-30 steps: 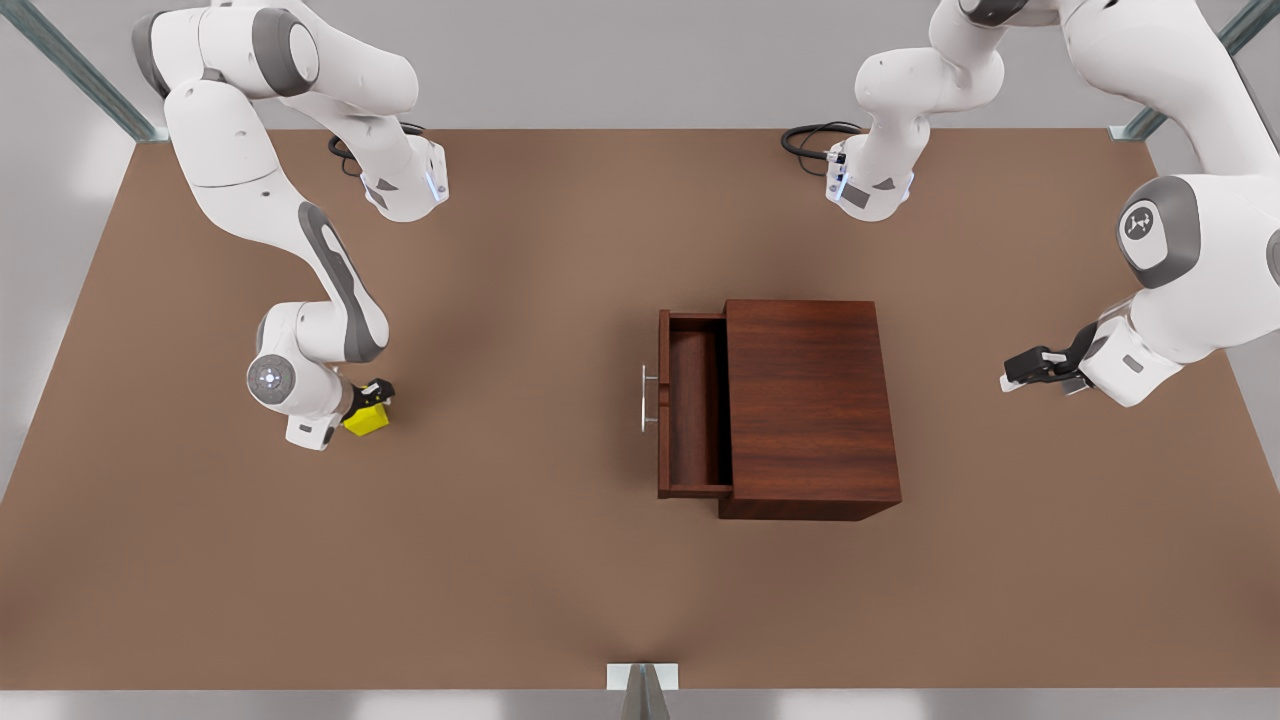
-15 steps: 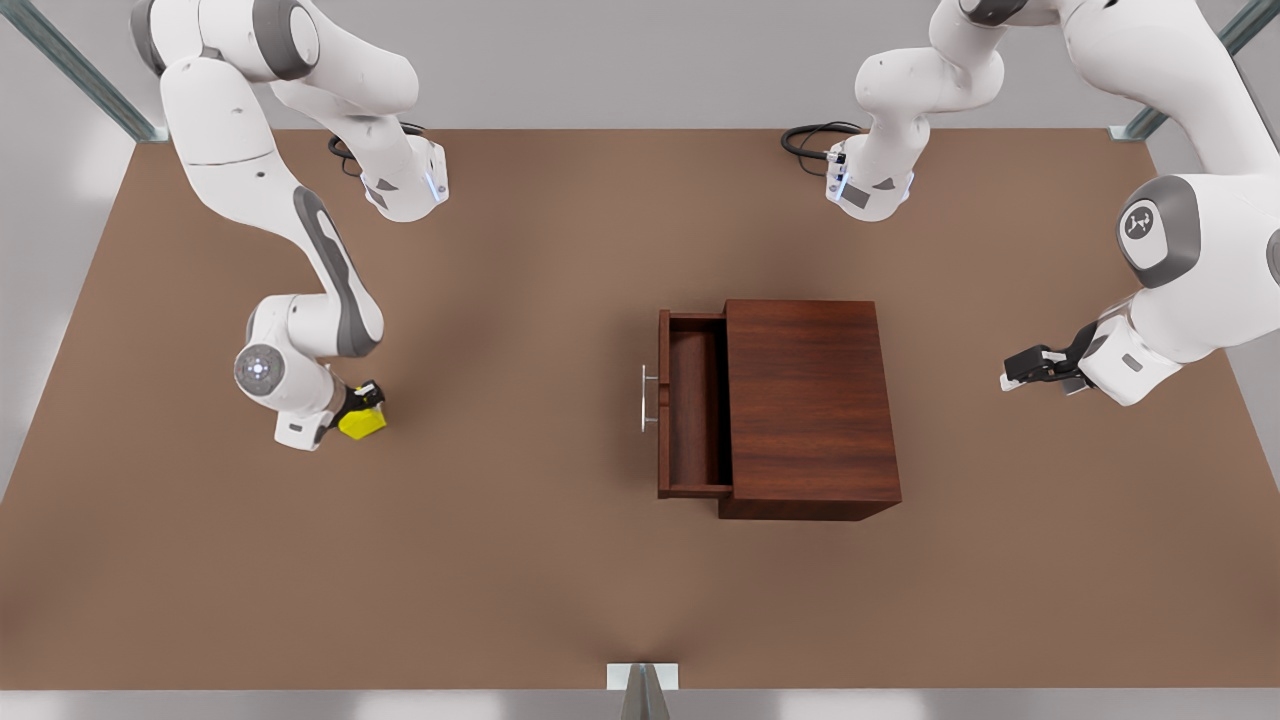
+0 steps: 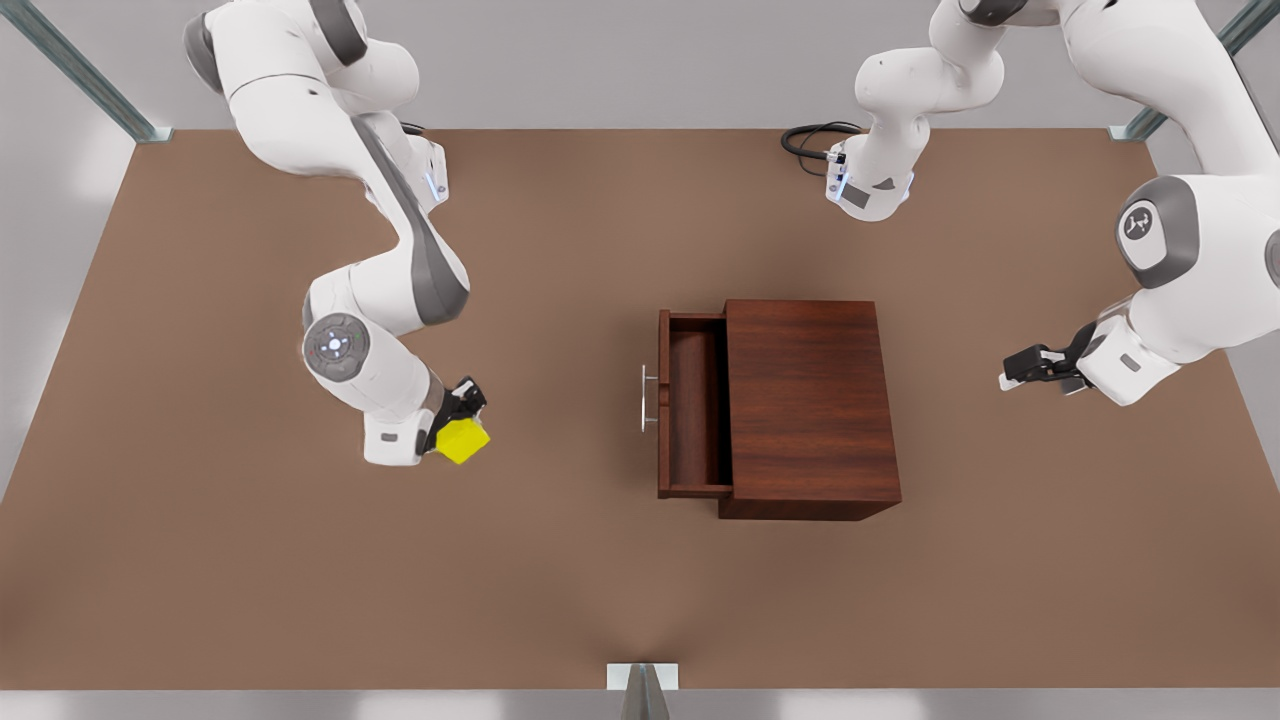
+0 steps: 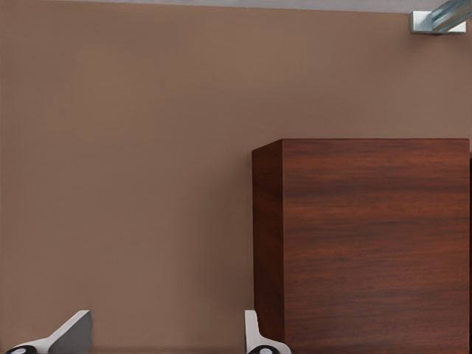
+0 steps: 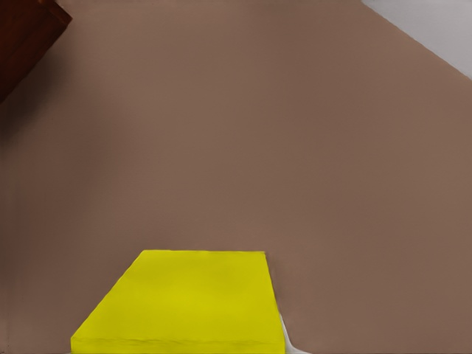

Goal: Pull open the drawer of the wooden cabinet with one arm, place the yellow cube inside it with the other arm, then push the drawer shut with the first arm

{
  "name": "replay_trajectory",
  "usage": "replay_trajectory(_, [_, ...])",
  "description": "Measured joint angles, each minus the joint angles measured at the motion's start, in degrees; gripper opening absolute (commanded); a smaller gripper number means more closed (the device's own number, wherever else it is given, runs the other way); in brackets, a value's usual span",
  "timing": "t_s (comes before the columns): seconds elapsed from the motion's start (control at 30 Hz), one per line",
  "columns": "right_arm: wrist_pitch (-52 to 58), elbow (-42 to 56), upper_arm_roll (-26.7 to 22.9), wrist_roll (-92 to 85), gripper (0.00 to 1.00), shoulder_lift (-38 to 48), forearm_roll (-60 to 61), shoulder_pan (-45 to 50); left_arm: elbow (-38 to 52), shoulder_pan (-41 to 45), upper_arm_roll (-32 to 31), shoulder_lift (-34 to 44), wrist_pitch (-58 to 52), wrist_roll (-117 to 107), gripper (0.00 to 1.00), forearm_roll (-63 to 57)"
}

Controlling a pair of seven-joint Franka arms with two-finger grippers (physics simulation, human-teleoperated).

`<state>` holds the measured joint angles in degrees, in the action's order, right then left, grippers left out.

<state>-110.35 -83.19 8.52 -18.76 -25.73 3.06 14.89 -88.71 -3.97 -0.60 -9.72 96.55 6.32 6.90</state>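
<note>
— Which step are they on, would you say?

— The drawer [image 3: 693, 403] is already pulled out toward the front view's left, its silver handle [image 3: 645, 398] facing the open table [image 3: 560, 580]. So I'd judge it's the carrying step: the right gripper [image 3: 458, 420] has its fingers clamped on the yellow cube [image 3: 463, 440], held above the table, well apart from the cabinet [image 3: 808, 405], off on the front view's left.

— And the arm itself?

— Elbow bent back on itself, wrist low and angled, the cube poking out from under the hand toward the drawer side. In the right wrist view the cube [image 5: 184, 302] sits close under the camera, a cabinet corner [image 5: 26, 37] far off.

— The other one?

— The left gripper [image 3: 1020, 372] waits behind the cabinet, on the front view's right, pointing at its back. Its fingers [image 4: 70, 333] stand apart, holding nothing.

— What's next?

— Probably swing the cube across, stop over the tray clear of the front panel, then lower and let go. The opening looks narrow, so aim matters.
</note>
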Motion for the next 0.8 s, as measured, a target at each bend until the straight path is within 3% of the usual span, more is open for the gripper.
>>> replay_trajectory(0.13, [5.79,12.67,0.55,6.74,0.61,-7.53,0.28,6.52,0.0,-0.02,-0.01,-0.01,-0.01,0.0,1.0,-0.09])
replay_trajectory(0.3, [8.99,20.34,6.55,19.72,0.6,-12.74,0.34,9.67,0.0,-0.05,-0.01,-0.01,-0.02,0.0,1.0,-0.16])
replay_trajectory(0.5, [7.3,22.88,10.7,37.64,0.6,-16.3,0.35,12.13,-0.02,-0.08,-0.01,-0.01,-0.02,-0.04,1.0,-0.18])
replay_trajectory(0.8, [1.16,28.09,11.02,60.81,0.6,-21.59,0.32,16.42,-0.07,-0.08,0.07,-0.09,-0.03,-0.08,1.0,-0.2])
